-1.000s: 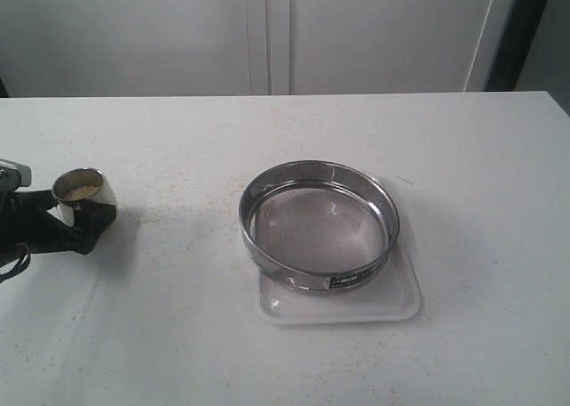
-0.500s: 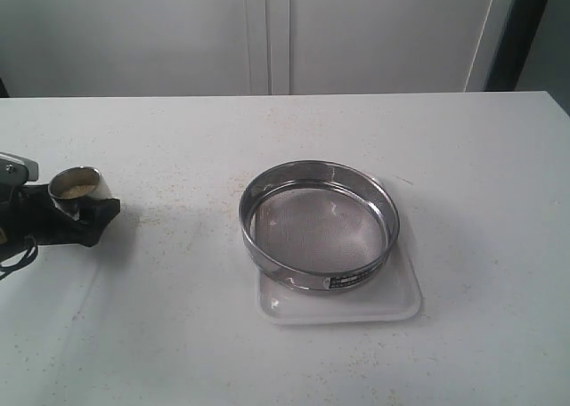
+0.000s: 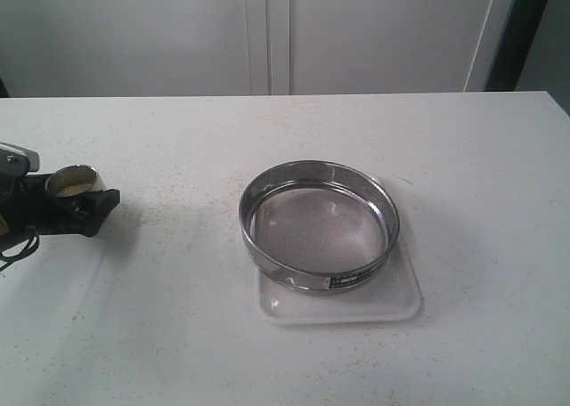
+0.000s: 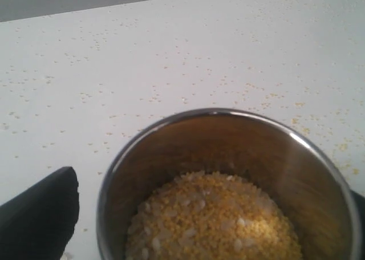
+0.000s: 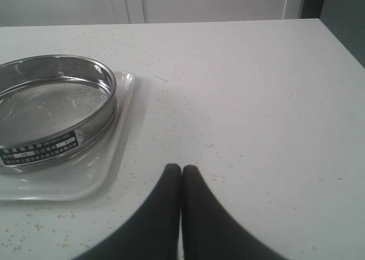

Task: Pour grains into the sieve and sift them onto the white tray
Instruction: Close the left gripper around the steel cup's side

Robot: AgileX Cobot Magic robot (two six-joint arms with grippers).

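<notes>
A small steel cup (image 3: 73, 183) holding the grains (image 4: 217, 220), a yellow and whitish mix, is at the table's far left. My left gripper (image 3: 89, 206) is open around the cup, with one black finger on each side of it. The sieve (image 3: 285, 272), a wide steel ring with a mesh bottom, rests on the white tray (image 3: 392, 304) at the table's middle, and its mesh is bare. In the right wrist view, my right gripper (image 5: 181, 170) is shut on nothing, low over the table beside the sieve (image 5: 97, 129) and the white tray (image 5: 85, 183). It is outside the exterior view.
Stray grains (image 3: 169, 212) speckle the white tabletop (image 3: 178, 335) between the cup and the sieve. White cabinet doors (image 3: 267, 32) stand behind the table's far edge. The table's right end (image 5: 336, 37) shows in the right wrist view.
My left gripper has drawn the cup slightly left and away from the near edge, and the cup looks a little smaller. The sieve, the tray and the right gripper have not moved.
</notes>
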